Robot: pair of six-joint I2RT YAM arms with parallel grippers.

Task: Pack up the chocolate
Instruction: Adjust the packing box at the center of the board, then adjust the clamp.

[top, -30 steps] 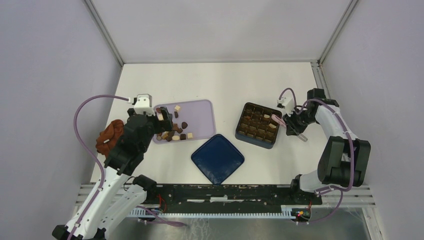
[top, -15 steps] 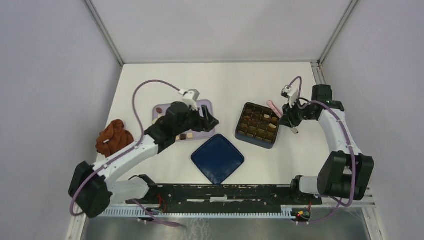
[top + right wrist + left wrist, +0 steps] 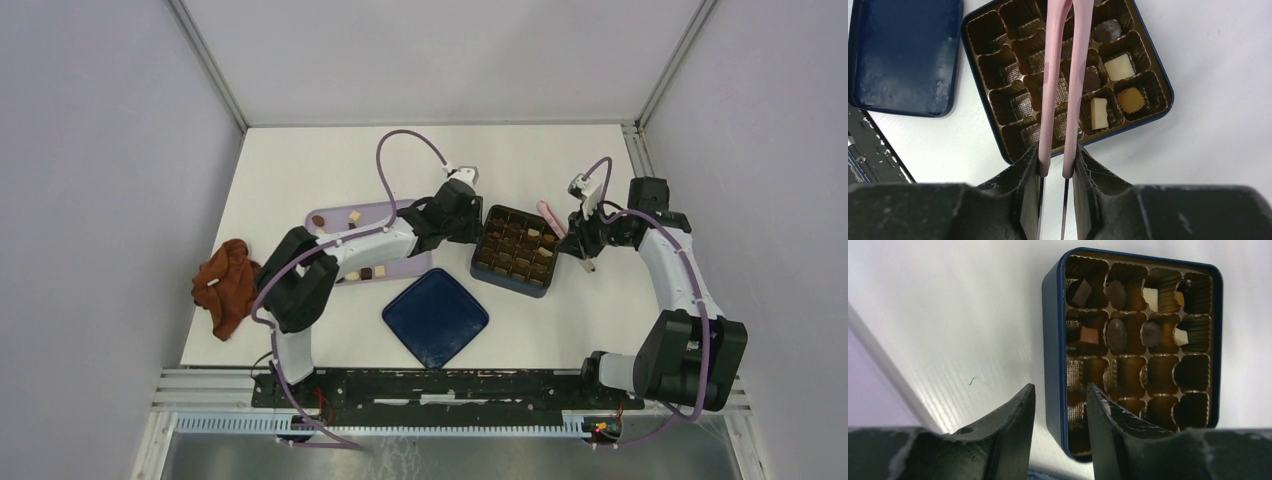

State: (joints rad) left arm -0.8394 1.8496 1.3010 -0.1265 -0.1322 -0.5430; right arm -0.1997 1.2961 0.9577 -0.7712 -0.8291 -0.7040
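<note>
Between the fingers of my right gripper (image 3: 1057,161) sit the handles of a pair of long pink plastic tongs (image 3: 1050,85), and the jaws are clenched on them. The two tong arms reach out over a square dark blue tin box (image 3: 1053,340) lined with a ribbed brown compartment tray. Their tips run off the top of the right wrist view, so I cannot tell whether they carry anything.

My left gripper (image 3: 1060,390) hangs over the box's wall on the side nearest the purple tray. Its jaws are parted with nothing between them.

Some chocolate pieces (image 3: 1116,335), dark brown, mid brown and cream-white, lie in the two far rows of the box. The two near rows hold none.

More pieces lie loose on a flat pale purple plastic tray (image 3: 336,212), left of the box on the white table surface (image 3: 400,160). A square dark blue lid (image 3: 435,317) lies toward the near edge, between tray and box. A crumpled reddish-brown cloth (image 3: 225,285) rests at the left edge.
</note>
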